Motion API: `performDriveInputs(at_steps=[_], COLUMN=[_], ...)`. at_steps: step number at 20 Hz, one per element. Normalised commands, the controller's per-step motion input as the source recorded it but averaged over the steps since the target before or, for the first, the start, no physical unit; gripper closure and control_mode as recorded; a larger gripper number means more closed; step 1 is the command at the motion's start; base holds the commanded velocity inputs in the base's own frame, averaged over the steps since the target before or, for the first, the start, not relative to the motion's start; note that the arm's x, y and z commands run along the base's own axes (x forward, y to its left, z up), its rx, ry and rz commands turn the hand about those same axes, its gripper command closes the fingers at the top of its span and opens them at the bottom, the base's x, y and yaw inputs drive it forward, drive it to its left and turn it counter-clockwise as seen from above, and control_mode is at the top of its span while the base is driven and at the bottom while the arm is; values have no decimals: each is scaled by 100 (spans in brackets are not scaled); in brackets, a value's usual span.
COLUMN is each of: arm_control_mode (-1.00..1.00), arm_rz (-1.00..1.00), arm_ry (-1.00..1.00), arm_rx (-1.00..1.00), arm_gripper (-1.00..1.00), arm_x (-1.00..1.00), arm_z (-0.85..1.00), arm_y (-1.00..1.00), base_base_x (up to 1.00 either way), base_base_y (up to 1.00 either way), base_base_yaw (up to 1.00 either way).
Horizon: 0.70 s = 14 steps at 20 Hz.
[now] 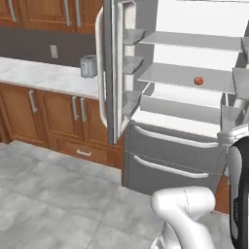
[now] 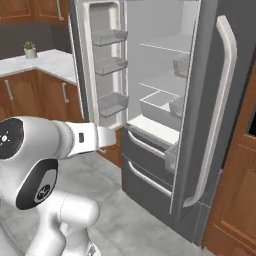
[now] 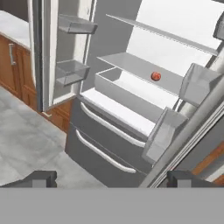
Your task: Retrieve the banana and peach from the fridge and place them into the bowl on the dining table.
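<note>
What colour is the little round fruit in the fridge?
The peach is red-orange, clearest in the hand view.

I see the fridge [image 1: 170, 146] standing with both upper doors swung wide, its white shelved inside lit and bare-looking apart from the fruit; the two grey drawers below are shut. The peach [image 1: 198, 80], small, round and red-orange, sits alone on a middle shelf, towards the right and near the front edge, also clear from the hand camera [image 3: 155, 76].
</note>
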Motion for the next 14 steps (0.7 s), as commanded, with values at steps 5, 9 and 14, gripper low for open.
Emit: performDriveInputs(at_steps=[5, 9, 14], arm_control_mode=[100, 100, 100], arm_rz=[0, 0, 0], arm_ry=[0, 0, 0], arm_rx=[0, 0, 0], arm_gripper=[-100, -100, -100], arm_x=[0, 0, 0], arm_z=[0, 0, 0], arm_y=[0, 0, 0], base_base_x=[47, 53, 62], base_base_y=[22, 39, 50], base_base_yaw=[-50, -49, -48])
